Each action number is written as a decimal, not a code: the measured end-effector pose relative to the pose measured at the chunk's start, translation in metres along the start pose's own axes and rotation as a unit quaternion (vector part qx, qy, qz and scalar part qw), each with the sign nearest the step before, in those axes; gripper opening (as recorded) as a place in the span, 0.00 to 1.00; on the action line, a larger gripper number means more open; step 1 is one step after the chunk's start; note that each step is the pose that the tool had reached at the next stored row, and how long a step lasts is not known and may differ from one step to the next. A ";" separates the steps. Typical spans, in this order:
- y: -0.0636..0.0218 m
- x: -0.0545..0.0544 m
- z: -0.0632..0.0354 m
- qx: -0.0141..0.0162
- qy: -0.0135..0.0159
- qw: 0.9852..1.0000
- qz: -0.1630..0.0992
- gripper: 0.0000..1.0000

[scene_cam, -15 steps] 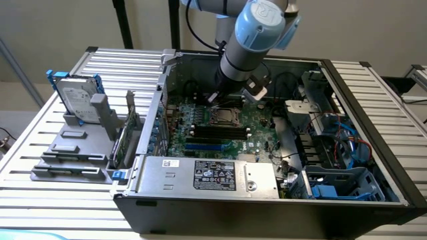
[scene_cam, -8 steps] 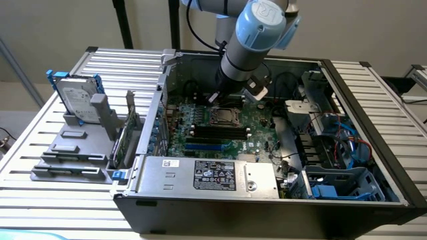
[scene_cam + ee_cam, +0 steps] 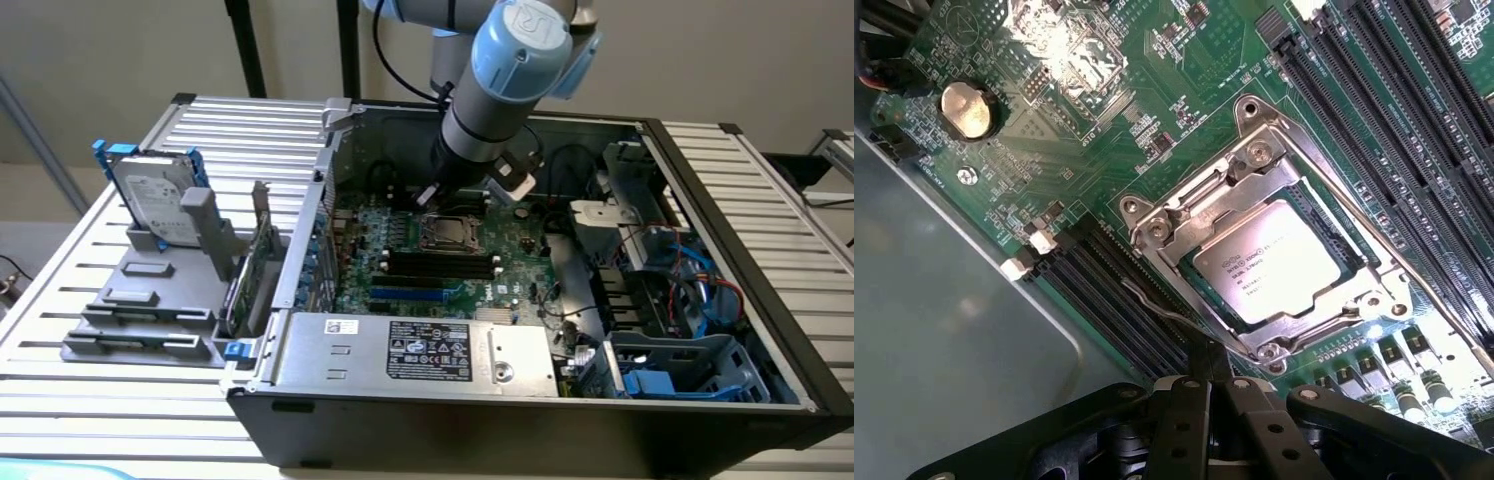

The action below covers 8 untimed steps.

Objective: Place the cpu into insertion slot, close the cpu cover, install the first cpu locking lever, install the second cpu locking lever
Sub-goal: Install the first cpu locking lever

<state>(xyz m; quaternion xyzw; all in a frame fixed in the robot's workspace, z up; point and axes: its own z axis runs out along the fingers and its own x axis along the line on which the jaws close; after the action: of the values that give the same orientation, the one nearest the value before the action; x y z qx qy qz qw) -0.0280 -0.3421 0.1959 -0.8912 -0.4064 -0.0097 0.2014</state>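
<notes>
The case (image 3: 534, 430) lies open on a slatted table (image 3: 94, 400), its walls boxing in the board (image 3: 350, 275) on every side. The arm (image 3: 514, 60) hangs in from the upper centre of the frame, with cables (image 3: 574, 160) close on the exterior view's right and the case wall on the exterior view's left, so free room over the board is narrow. The grey power supply (image 3: 414, 350) closes off the lower edge, and a blue cage (image 3: 681, 375) fills the lower right. Outside the case, at the left of the frame, a drive (image 3: 150, 195) stands upright in a grey rack (image 3: 134, 320).

Seen from the wrist, the cpu (image 3: 1279, 262) sits in the slot (image 3: 1316, 205), silver face up, with the cover (image 3: 1154, 225) lying down around it. One lever (image 3: 1354, 213) runs along the cover's edge beside the memory slots (image 3: 1394, 110). The other lever (image 3: 1169, 312) runs by the opposite edge, next to more black slots (image 3: 1109, 285). The claw (image 3: 1209, 385) has its fingers pressed together, holding nothing, its tip right at that wire; I cannot tell if it touches.

Behind the table stand a pale wall (image 3: 107, 50) and dark posts (image 3: 247, 45).
</notes>
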 end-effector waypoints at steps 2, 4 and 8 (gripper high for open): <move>-0.0001 0.000 0.0000 0.000 0.000 1.000 0.000 0.11; -0.0003 0.000 0.0001 0.000 0.000 1.000 0.000 0.11; -0.0006 -0.001 0.0001 0.000 0.001 1.000 0.002 0.11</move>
<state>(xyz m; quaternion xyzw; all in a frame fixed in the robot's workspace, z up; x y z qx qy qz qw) -0.0289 -0.3421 0.1959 -0.8921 -0.4044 -0.0101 0.2014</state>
